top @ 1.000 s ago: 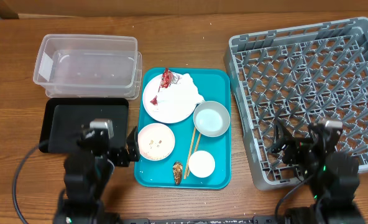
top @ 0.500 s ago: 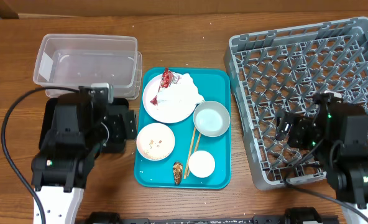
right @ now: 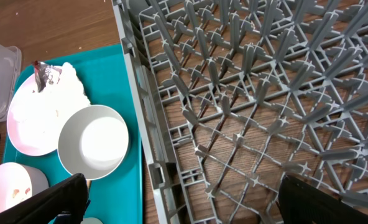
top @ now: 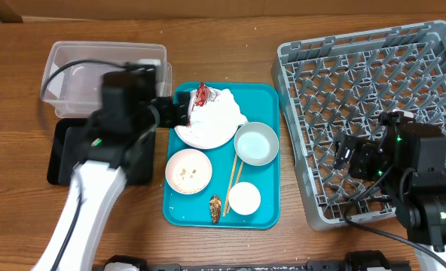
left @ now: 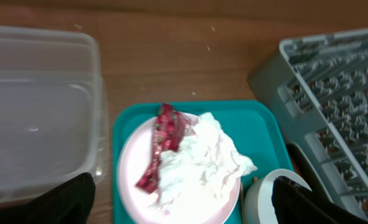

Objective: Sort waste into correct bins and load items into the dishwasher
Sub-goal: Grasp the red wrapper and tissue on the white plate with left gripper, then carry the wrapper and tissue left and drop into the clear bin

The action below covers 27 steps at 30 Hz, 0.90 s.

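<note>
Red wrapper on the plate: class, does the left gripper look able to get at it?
Probably yes: the open left gripper faces the red wrapper, which lies uncovered beside the napkin.

wooden table (top: 223, 60) | clear tub (top: 66, 81); black tray (top: 61, 154); teal tray (top: 266, 205); grey rack (top: 374, 68)

Seemingly a robotics lab dressed as a dish-clearing station: bare wooden table (top: 223, 53), grey commercial dish rack (top: 374, 83) at its right edge, teal serving tray (top: 267, 218) mid-table, clear tub (left: 35, 93) and black tray (top: 61, 150) toward the left edge, black cable (top: 57, 71) looping over the tub, robot arm (top: 417, 172) by the near right corner.
</note>
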Motion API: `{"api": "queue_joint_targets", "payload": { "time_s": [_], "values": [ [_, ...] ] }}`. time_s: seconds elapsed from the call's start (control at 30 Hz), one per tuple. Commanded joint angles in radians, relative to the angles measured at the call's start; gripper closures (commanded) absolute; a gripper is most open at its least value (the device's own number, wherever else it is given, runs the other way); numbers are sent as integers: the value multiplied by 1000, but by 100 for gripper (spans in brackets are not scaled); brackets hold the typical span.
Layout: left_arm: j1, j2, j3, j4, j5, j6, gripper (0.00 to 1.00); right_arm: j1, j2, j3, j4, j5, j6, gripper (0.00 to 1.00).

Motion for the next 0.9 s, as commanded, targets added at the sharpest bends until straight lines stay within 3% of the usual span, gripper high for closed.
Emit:
{"api": "queue_joint_targets", "payload": {
  "time_s": [0.0,0.23,0.53,0.6,0.63,0.7,0.73,0.87],
  "values": [
    [-68,145,13,69,18,-3,7,3,-5,29,-1,-2,-1,0],
    [-158,388,13,209,-60,-3,10,3,-5,29,-10,-2,-1,0],
    [-194,544,13,175,-217,-3,22,3,-4,29,-13,-2,-1,0],
    [-194,554,13,156,-219,-3,34,3,-3,29,-13,-2,-1,0],
    [-194,555,13,148,-219,-3,47,3,-3,29,-13,-2,-1,0],
    [-194,553,13,134,-219,-3,86,3,-3,29,-14,-2,-1,0],
    [-194,549,13,129,-219,-3,96,3,-3,29,-14,-2,-1,0],
    [-193,502,35,97,-219,-3,96,3,-3,29,-16,-1,-1,0]
  ]
}}
